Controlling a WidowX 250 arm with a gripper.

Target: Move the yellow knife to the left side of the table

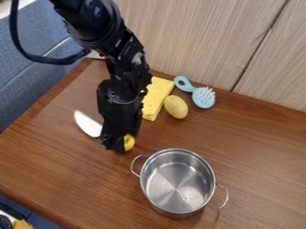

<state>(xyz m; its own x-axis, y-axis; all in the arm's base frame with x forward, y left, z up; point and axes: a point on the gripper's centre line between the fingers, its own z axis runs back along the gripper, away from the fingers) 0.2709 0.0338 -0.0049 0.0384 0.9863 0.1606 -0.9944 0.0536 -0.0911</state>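
Standing nearest on the wooden table: one metal pot, upright, uncovered, two loop handles. Beyond it, at the left of the view: one knife, yellow handle end toward the pot, pale blade slanting out on the other side of the claw. Claw, black, pointing down, clenched around the knife's middle. Farther back: one potato, just beside one folded yellow cloth. Next, one light blue brush, bristles up, handle toward the cloth. Last, behind the table: one wood-panelled wall.
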